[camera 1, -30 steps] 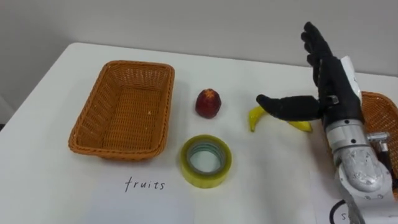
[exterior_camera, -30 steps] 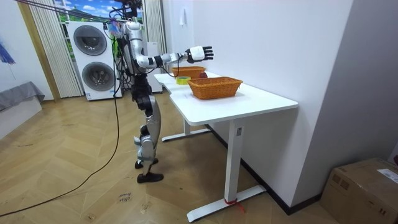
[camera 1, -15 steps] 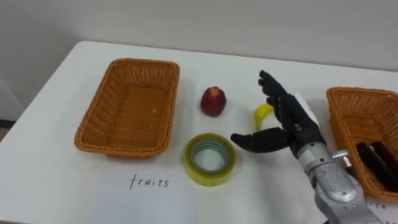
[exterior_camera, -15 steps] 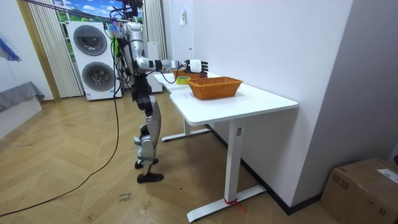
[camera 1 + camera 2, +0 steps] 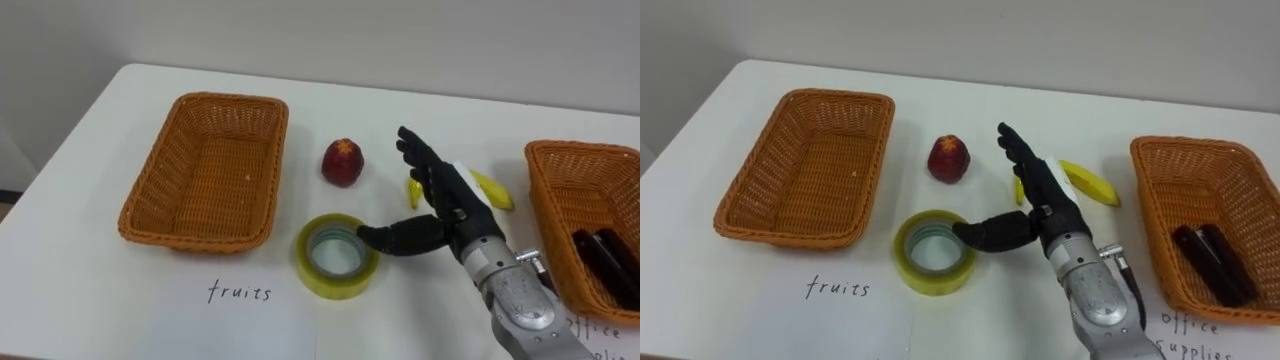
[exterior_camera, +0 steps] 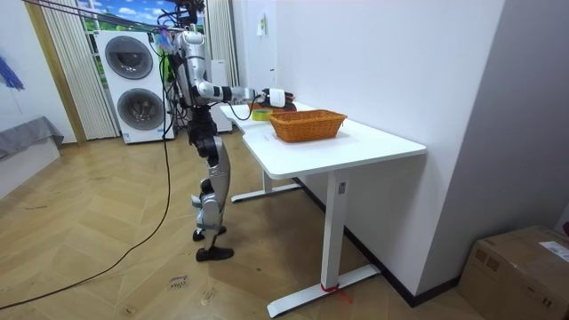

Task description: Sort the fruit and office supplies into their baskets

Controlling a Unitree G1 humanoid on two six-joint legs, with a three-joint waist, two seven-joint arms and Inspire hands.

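While the tape roll (image 5: 335, 255) lies ungrasped at near centre, the right hand (image 5: 445, 200), fingers spread and empty, has dropped left from above the banana (image 5: 490, 189) to just beside the roll. It probably goes next to the right basket (image 5: 545, 160).

The right robot hand (image 5: 447, 212) is black-fingered — white tag on its back, silver-grey wrist and forearm.

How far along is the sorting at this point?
Done: two dark items lie in the office-supplies basket. In hand: nothing; the open right hand is beside the tape roll. Remaining: tape roll, red fruit and banana sit on the table; the fruits basket holds nothing.
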